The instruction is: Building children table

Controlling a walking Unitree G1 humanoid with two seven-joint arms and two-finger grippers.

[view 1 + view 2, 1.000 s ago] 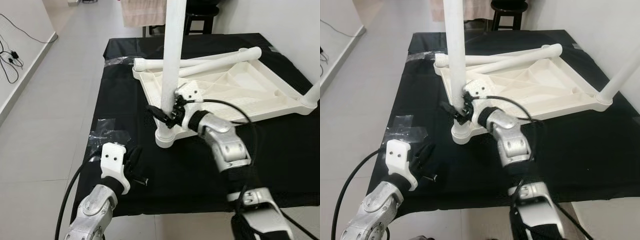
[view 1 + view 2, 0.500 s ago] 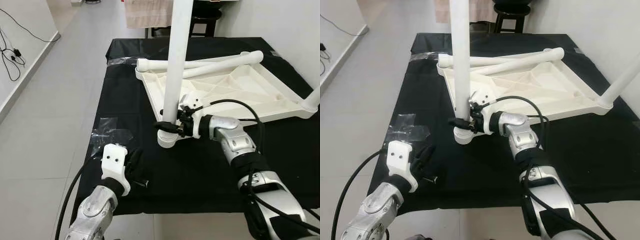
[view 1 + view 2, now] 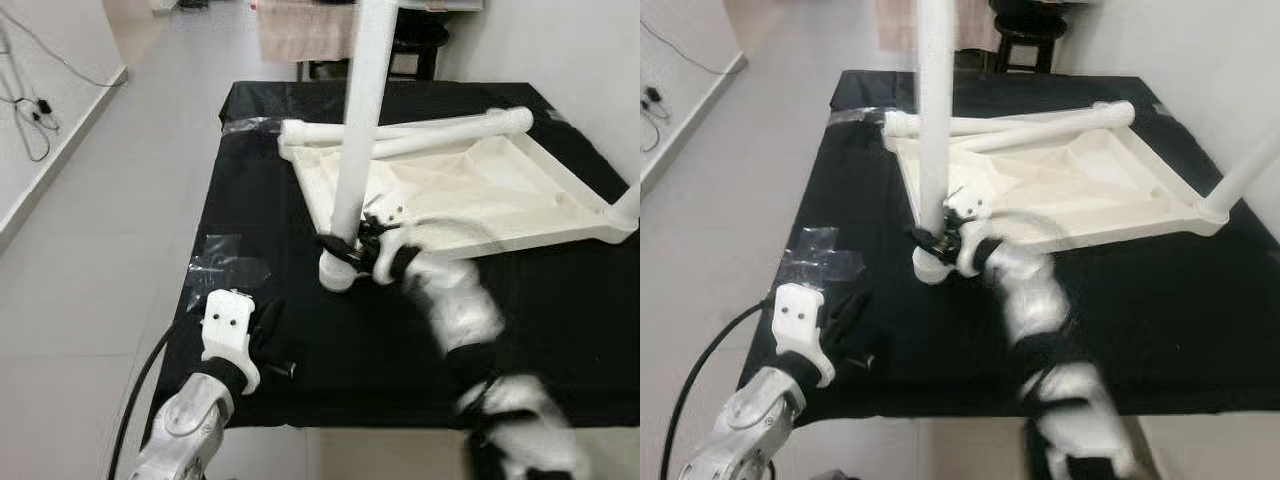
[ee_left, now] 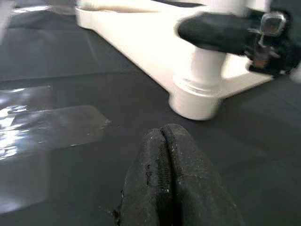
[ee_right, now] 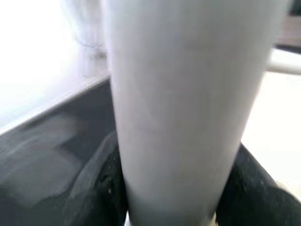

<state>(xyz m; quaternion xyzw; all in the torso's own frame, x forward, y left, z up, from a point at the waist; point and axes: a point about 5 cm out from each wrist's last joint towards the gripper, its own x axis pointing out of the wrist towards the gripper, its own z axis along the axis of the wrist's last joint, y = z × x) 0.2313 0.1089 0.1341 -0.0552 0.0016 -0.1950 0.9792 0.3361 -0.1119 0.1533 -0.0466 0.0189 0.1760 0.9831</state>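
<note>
The right end effector (image 3: 345, 243) is clamped around the base of the upright white leg (image 3: 357, 130), its long axis vertical, seated in the corner socket (image 3: 338, 272) of the upturned tabletop (image 3: 470, 195) near the table's (image 3: 260, 190) left edge. The left end effector (image 4: 167, 160), fingers pressed together and empty, hangs at the front-left corner.

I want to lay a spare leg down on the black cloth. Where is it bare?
Bare: the black cloth in front of the tabletop, and the strip between its edge and the tape patch. Crowded: the near corner socket, where the right pincer clamps the upright leg.
</note>
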